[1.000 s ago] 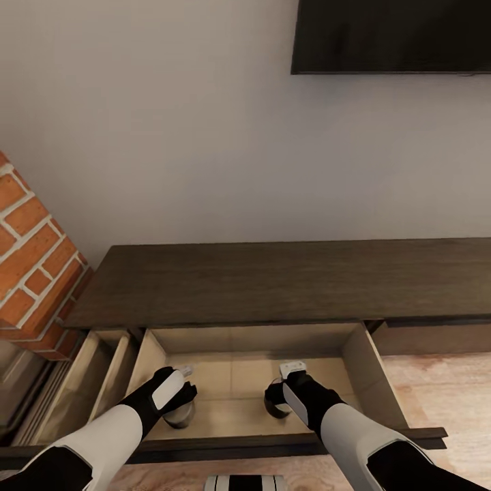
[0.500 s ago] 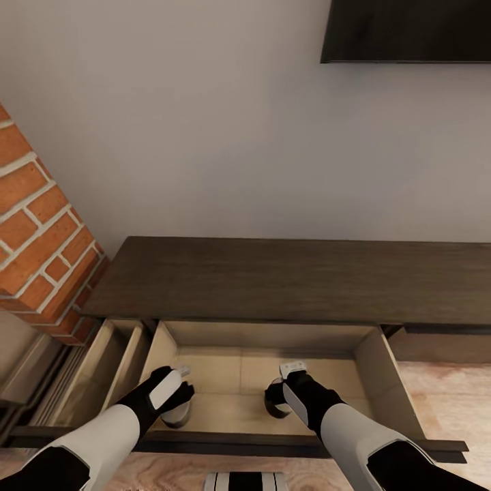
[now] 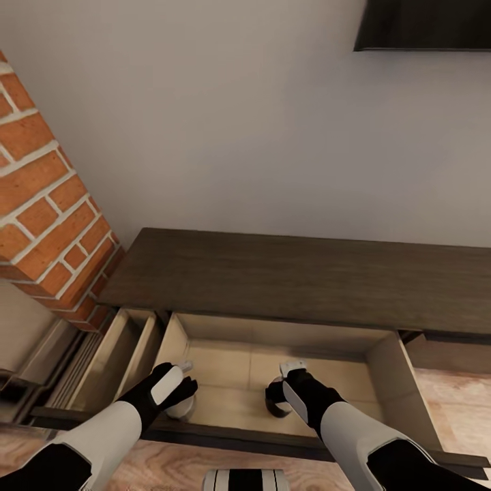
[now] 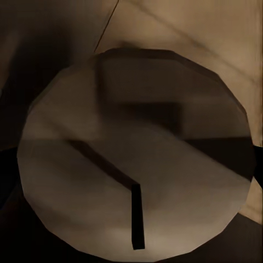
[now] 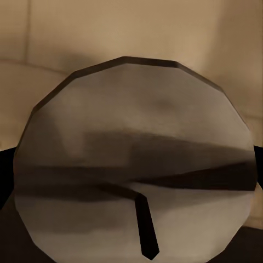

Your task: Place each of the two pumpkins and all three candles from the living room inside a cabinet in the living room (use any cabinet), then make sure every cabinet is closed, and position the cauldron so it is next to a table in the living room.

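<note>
Both of your arms reach down into the open drawer (image 3: pixel 382 361) of the long dark brown cabinet (image 3: pixel 293 276) that runs along the pale wall. Your left claw (image 3: pixel 179 389) sits over a stubby grey-beige candle (image 3: pixel 181 408), which it holds above the pale wood drawer floor near the drawer's left wall and close to its front edge. Your right claw (image 3: pixel 283 392) sits over a second candle (image 3: pixel 278 408), also held above the drawer floor, nearer the middle and well apart from the first.

In the left wrist view the first candle's flat round top (image 4: pixel 134 150) lies straight under the camera, its dark wick (image 4: pixel 137 216) lying across it. In the right wrist view the second candle's top (image 5: pixel 134 159) and its wick (image 5: pixel 147 227) look much the same. Dark finger shapes sit at the candle's edge in both wrist views, and each claw is holding its candle.

A narrower drawer (image 3: pixel 123 354) stands open just to the left, beside the brick column (image 3: pixel 48 198). A dark screen (image 3: pixel 423 24) hangs on the wall above.
</note>
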Available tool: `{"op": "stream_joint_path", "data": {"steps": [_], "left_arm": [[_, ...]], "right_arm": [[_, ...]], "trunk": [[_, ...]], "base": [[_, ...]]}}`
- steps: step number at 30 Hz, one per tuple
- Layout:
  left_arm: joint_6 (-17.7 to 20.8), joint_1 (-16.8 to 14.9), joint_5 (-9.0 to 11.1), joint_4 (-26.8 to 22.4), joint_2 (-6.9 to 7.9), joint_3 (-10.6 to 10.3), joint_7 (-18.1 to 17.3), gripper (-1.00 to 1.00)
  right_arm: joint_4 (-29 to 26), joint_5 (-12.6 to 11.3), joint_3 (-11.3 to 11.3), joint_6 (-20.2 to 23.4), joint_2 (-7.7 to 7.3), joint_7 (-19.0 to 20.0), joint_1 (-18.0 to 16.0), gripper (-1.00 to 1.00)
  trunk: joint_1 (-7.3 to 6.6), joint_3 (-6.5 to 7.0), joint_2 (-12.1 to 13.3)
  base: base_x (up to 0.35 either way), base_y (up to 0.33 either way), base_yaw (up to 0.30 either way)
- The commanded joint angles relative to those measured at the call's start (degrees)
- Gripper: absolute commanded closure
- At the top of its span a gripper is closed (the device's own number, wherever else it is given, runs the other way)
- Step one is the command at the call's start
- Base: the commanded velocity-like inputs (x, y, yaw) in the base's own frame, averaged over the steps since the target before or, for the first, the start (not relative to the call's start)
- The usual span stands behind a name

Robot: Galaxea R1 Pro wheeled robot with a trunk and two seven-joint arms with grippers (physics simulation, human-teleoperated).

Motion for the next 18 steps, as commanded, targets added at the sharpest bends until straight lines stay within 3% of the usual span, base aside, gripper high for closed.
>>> {"op": "stream_joint_path", "data": {"steps": [1, 4, 14, 18], "left_arm": [[0.19, -0.25, -1.39, 0.05, 0.59, -0.43, -0.16, 1.00], [0.11, -0.71, -1.59, 0.04, -0.20, -0.57, -2.84, 1.00], [-1.56, -1.47, -1.65, 0.53, -0.88, -0.65, -3.88, 1.00], [-1.63, -1.49, -1.66, 0.16, -1.03, -0.69, -5.98, 1.00]], "right_arm": [[0.08, -0.32, -0.04, -0.05, 0.00, -0.09, -0.01, 1.00], [0.28, -0.52, -0.25, -0.04, 0.00, -0.16, -0.02, 1.00], [0.39, -0.69, -0.40, -0.04, 0.00, -0.29, -0.02, 1.00], [0.41, -4.18, -0.41, -0.12, 0.00, -0.48, -0.02, 1.00]], "trunk": [[0.00, -0.09, 0.00], [0.00, -0.36, 0.00], [0.00, -1.24, 0.00], [0.00, -1.60, 0.00]], "base": [[0.000, 0.000, 0.146], [0.000, 0.000, 0.146], [0.000, 0.000, 0.146], [0.000, 0.000, 0.144]]}}
